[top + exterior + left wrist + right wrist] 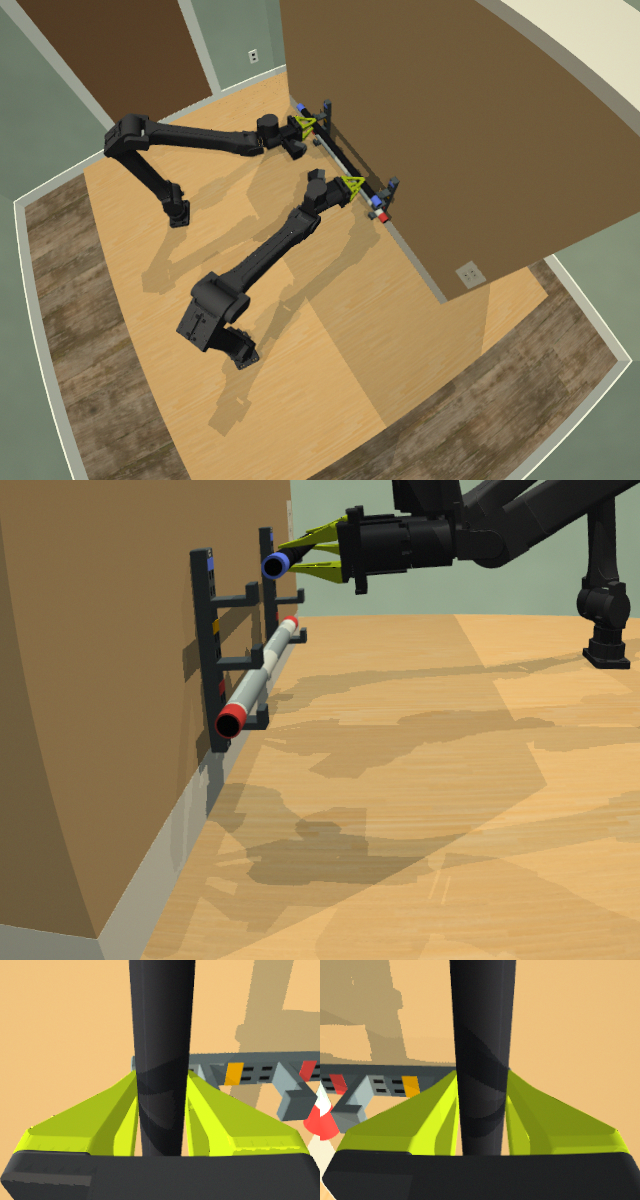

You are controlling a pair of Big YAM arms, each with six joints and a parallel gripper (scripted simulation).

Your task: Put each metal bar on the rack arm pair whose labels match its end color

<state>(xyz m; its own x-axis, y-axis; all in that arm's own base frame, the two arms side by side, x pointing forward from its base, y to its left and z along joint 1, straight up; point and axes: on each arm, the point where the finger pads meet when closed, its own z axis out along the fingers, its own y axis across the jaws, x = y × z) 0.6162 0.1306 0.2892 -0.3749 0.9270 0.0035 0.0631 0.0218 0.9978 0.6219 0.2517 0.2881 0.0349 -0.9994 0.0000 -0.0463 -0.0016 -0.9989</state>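
Note:
A black bar with blue ends is held level, above and in front of the top rack arms. My left gripper is shut on it towards one end. My right gripper is shut on it towards the other end. A grey-white bar with red ends lies on the lowest pair of arms, under red labels. Blue labels mark the top pair. The fingers partly hide the rack in the wrist views.
The rack's dark uprights stand against the brown wall. Its middle arms, under yellow labels, carry nothing. The arms' upturned tips stick out from the rack. An outlet is on the wall.

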